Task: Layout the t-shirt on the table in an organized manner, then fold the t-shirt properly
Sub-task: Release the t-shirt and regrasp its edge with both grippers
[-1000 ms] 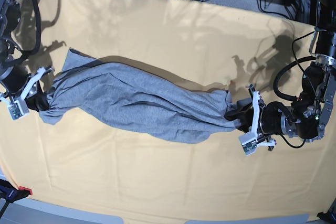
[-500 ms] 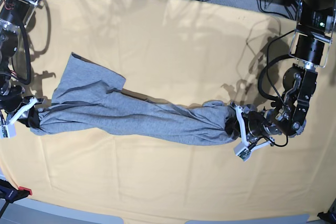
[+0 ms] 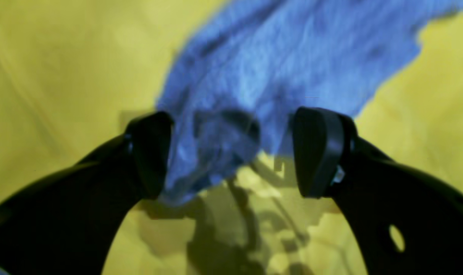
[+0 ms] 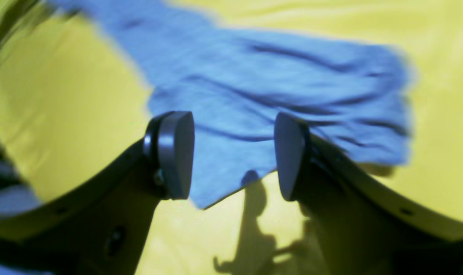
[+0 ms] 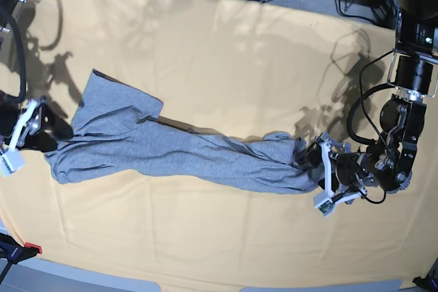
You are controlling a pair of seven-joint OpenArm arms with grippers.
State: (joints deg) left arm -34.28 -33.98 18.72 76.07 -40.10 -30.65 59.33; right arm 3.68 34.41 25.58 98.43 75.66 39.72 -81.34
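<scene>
Base overhead; both wrist cameras close behind jaws, sharing t-shirt (image 5: pixel 178 152)

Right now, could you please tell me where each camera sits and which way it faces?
Base: high above, looking down on the table, the stretched t-shirt and both arms.
Left wrist: behind the left gripper, jaws apart, facing one bunched shirt end.
Right wrist: behind the right gripper, jaws apart, facing the other shirt end.
Shared: every view shows the grey shirt on yellow cloth.

T-shirt (image 5: pixel 171 152) stretched across tabletop (image 5: pixel 226 52); right end effector (image 5: pixel 42 128) at one end, left end effector (image 5: pixel 316 162) at opposite end.
</scene>
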